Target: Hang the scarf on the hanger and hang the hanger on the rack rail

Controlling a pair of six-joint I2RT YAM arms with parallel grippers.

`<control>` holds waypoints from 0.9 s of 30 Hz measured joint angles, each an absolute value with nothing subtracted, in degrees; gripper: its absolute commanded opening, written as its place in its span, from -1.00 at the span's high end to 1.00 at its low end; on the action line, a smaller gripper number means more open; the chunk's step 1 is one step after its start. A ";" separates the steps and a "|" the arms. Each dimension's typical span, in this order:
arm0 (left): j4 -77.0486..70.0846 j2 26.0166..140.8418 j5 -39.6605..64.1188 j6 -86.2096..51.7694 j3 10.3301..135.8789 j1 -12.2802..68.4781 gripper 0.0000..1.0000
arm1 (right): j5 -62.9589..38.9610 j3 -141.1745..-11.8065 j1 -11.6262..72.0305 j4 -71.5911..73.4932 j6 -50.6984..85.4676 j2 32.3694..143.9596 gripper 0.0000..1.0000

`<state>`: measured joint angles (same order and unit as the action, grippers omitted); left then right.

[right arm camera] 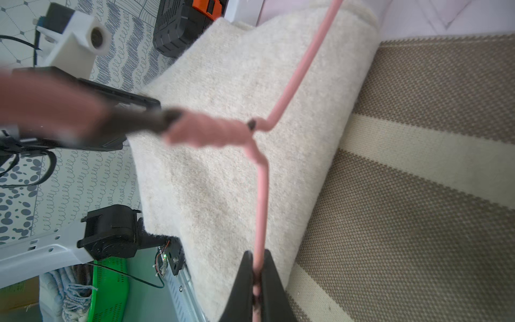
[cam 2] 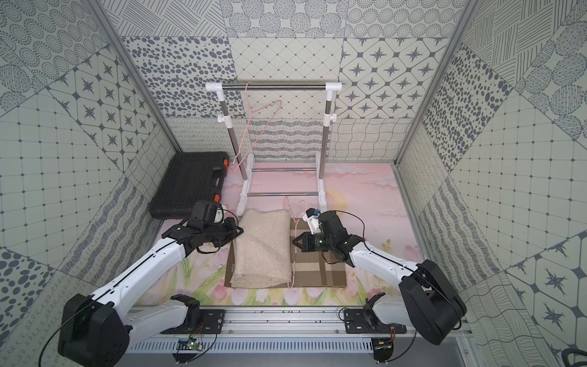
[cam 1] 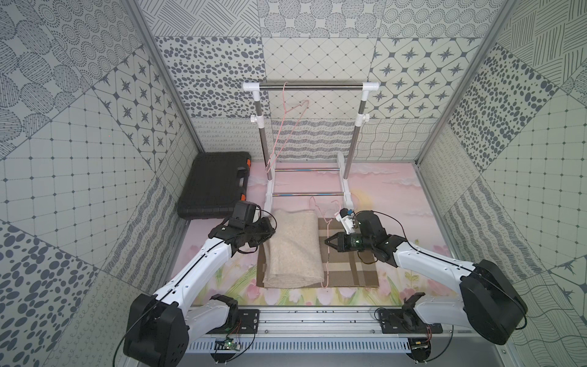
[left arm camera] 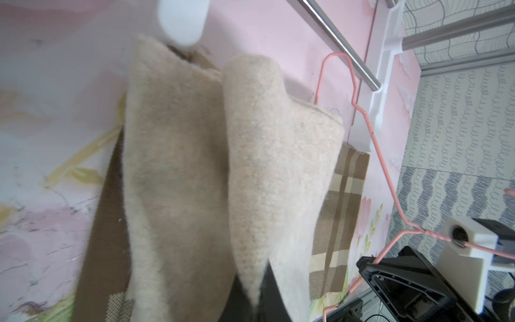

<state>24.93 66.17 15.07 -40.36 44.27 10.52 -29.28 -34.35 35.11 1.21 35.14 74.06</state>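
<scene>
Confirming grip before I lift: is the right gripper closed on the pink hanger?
Yes, in the right wrist view the right gripper is pinched shut on the thin wire of the pink hanger.

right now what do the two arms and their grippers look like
The left arm and right arm have white links joined by bulky black joints, with rounded black housings at the base. A thin black cable runs along each link and loops loose near the wrist. The left gripper and right gripper have black tapering fingers. A green light glows on the right wrist.
</scene>
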 measured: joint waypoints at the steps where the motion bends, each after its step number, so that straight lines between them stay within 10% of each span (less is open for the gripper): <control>1: 25.43 66.39 15.44 -39.83 43.83 9.54 1.00 | -29.28 -34.11 35.11 1.50 35.18 74.06 1.00; 27: 12.93 82.43 19.59 -36.51 37.17 6.74 0.91 | -19.14 -25.98 35.88 -7.18 39.07 56.12 1.00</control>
<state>12.93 82.43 19.59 -36.51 37.17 6.74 -19.14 -25.98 35.88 -7.18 39.07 56.12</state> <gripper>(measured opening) 0.054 0.072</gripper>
